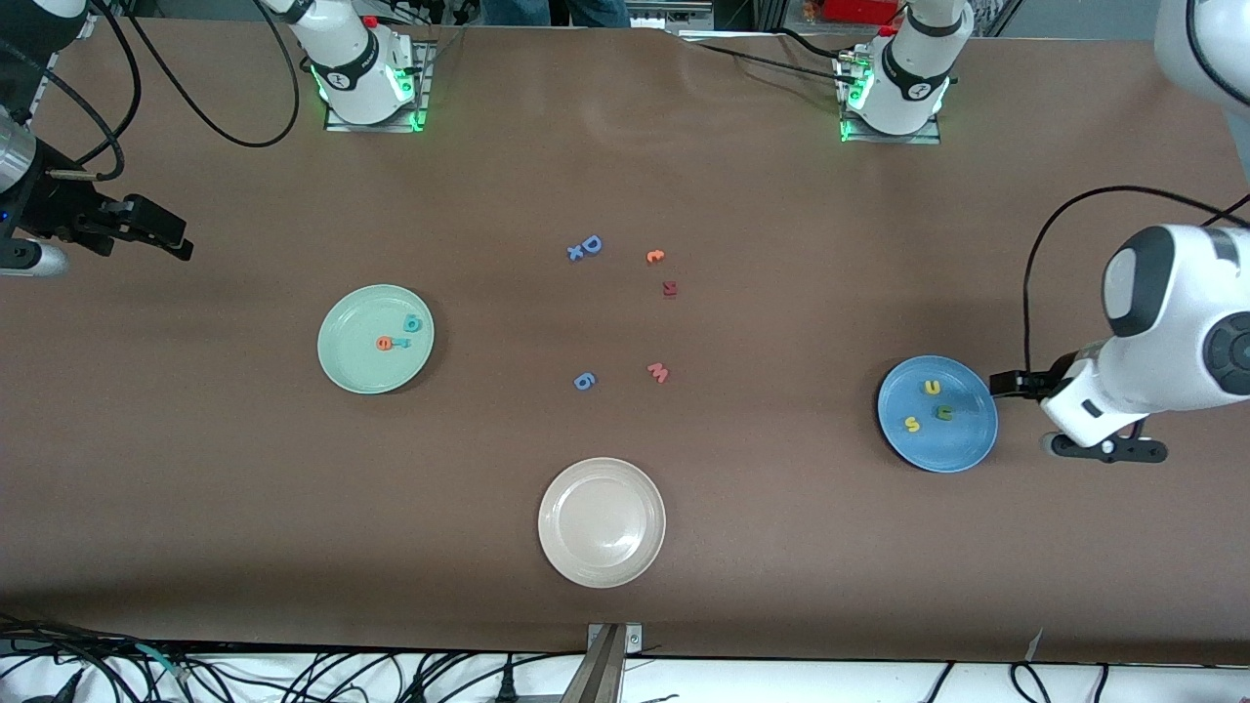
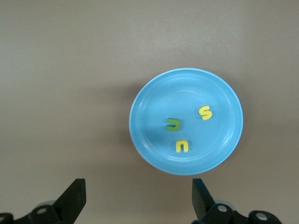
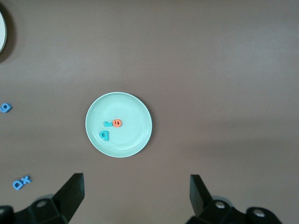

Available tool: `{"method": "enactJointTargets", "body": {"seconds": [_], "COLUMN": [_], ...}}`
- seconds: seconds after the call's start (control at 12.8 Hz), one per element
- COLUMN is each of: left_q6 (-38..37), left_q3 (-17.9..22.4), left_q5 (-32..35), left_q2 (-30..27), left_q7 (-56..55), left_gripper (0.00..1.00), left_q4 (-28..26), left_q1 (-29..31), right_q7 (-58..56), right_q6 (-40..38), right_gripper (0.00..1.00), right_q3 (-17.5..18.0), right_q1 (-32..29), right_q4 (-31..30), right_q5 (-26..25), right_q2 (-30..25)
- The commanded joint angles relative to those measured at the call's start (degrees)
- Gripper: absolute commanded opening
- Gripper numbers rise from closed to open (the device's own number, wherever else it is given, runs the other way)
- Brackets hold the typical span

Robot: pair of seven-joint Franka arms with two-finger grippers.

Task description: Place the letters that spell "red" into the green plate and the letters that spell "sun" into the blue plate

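Observation:
The green plate (image 1: 352, 366) holds the teal "d" (image 1: 413, 323), the orange "e" (image 1: 385, 343) and the teal "r" (image 1: 403, 343). The right wrist view shows the same plate (image 3: 135, 114) with "e" (image 3: 117, 122), "r" (image 3: 109, 124) and "d" (image 3: 104, 135). The blue plate (image 1: 962, 441) holds yellow "u" (image 1: 933, 387), green "n" (image 1: 944, 412) and yellow "s" (image 1: 912, 425); the left wrist view shows that plate (image 2: 154, 105) with them. My left gripper (image 1: 1020, 384) (image 2: 138, 186) hangs open and empty beside the blue plate. My right gripper (image 1: 161, 232) (image 3: 137, 186) hangs open and empty, high at the right arm's end.
A cream-white plate (image 1: 602, 522) lies nearest the front camera, mid-table. Loose letters lie in the middle: a blue "D" with a small x (image 1: 586, 247), an orange letter (image 1: 655, 256), a dark red one (image 1: 669, 288), a pink "w" (image 1: 658, 372) and a blue one (image 1: 583, 381).

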Motion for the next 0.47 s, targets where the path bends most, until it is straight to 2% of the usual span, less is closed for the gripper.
{"method": "enactJointTargets", "body": {"seconds": [0.0,0.39], "left_q6": [-3.6,-4.6], "left_q3": [-0.2,-0.6], "left_q5": [1.6,1.6], "left_q2": [-0.9,-1.0], "left_q7": [-0.2,-0.5], "left_gripper": [1.00,1.00], "left_q4": [1.9,2.9], "left_q1": [0.0,-0.1], "right_q7": [0.3,0.1], "right_q6": [-0.2,-0.2], "right_gripper": [1.00,1.00], "right_q3": [-0.1,-0.1], "right_q1": [0.3,0.3], "right_q4": [1.0,1.0], "right_q5": [0.3,0.0], "right_q2": [0.3,0.3]}}
